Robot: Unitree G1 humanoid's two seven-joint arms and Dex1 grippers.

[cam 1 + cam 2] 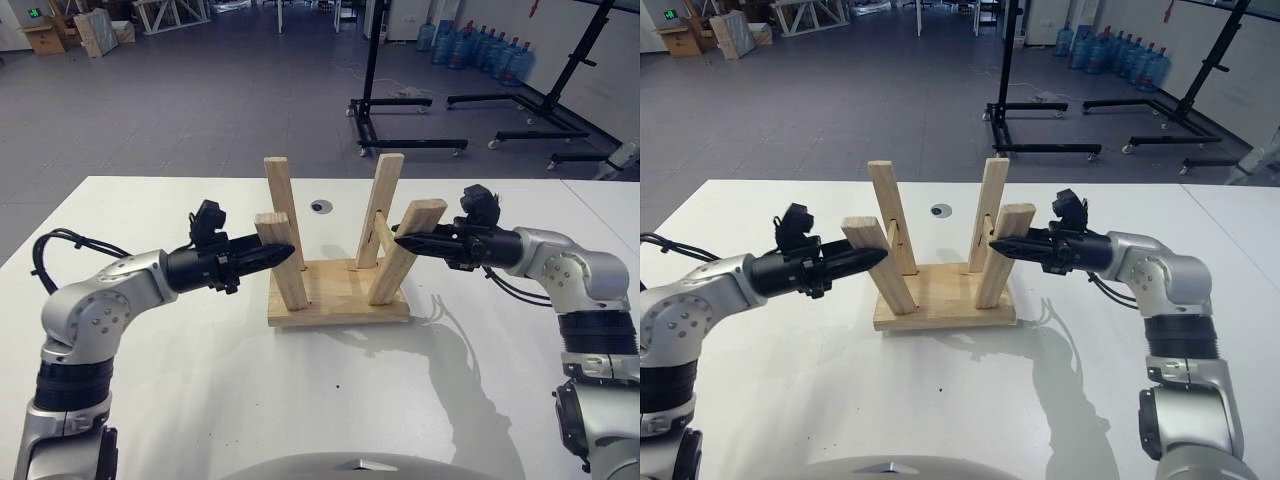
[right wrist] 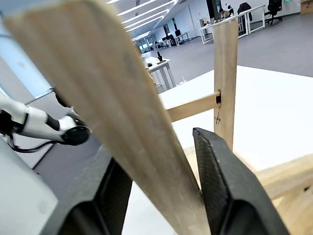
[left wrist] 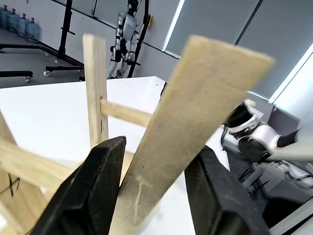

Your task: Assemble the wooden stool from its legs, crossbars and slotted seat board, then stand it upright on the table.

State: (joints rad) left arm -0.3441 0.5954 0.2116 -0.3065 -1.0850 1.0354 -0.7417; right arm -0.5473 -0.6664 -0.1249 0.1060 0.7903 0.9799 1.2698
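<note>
The wooden stool lies upside down on the white table, its seat board [image 1: 335, 300] flat and several legs pointing up. My left gripper [image 1: 280, 253] is shut on the near left leg [image 1: 282, 268], whose wood sits between the black fingers [image 3: 93, 186]. My right gripper [image 1: 405, 241] is shut on the near right leg [image 1: 408, 255], which its fingers [image 2: 220, 166] clamp in the same way. The two far legs [image 1: 283, 195] [image 1: 380, 205] stand tilted behind. A crossbar [image 2: 190, 107] joins a far leg [image 2: 226, 73] to the near one, and another crossbar [image 3: 124, 112] shows in the left wrist view.
The table [image 1: 200, 400] has a small round hole [image 1: 321, 206] just behind the stool. Bare tabletop lies in front of the stool and to both sides. Black wheeled stands [image 1: 410, 120] and water bottles [image 1: 480, 45] are on the floor beyond the far edge.
</note>
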